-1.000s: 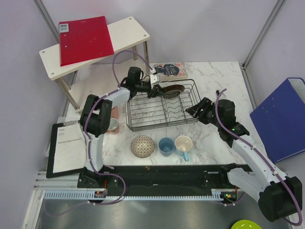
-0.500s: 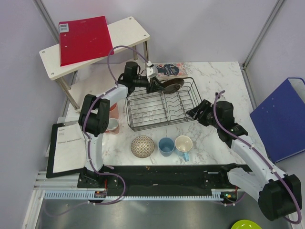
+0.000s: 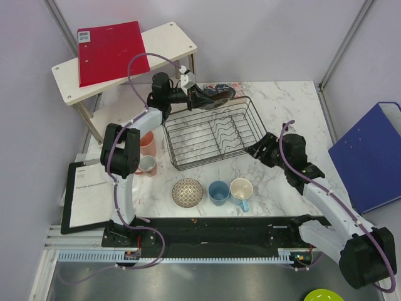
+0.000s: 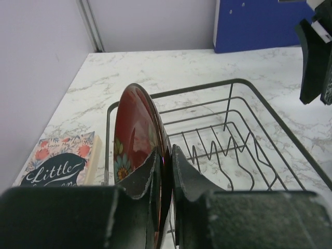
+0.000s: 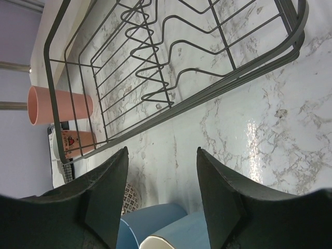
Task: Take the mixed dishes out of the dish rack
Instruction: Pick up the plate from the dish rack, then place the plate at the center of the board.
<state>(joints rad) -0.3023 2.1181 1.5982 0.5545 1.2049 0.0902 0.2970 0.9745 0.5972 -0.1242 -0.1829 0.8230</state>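
My left gripper [image 3: 199, 97] is shut on the rim of the dark red-brown plate [image 3: 217, 95], holding it on edge above the back rim of the dish rack [image 3: 255, 122]. The left wrist view shows the plate [image 4: 134, 129] pinched between the fingers [image 4: 192, 174], with the empty wire rack [image 4: 249, 104] beyond. My right gripper [image 3: 258, 150] is open and empty at the rack's right front corner [image 5: 171, 111]. The salmon-pink tumbler [image 3: 147, 142] and small pale cup [image 3: 148, 165] stand left of the rack. The brown-patterned bowl [image 3: 188, 192], blue cup [image 3: 218, 192] and light-blue mug [image 3: 241, 190] stand in front of it.
A white two-tier shelf [image 3: 169, 37] with a red folder [image 3: 111, 53] stands at the back left. A floral book [image 3: 227, 89] lies behind the rack. A blue binder [image 3: 369, 157] is at the right, a clipboard with paper [image 3: 91, 194] at the left, and a lime-green dish [image 3: 322, 295] at the bottom right.
My left gripper has lifted the plate out of the rack and moved it slightly back. The rack has shifted slightly. My right gripper has barely moved.
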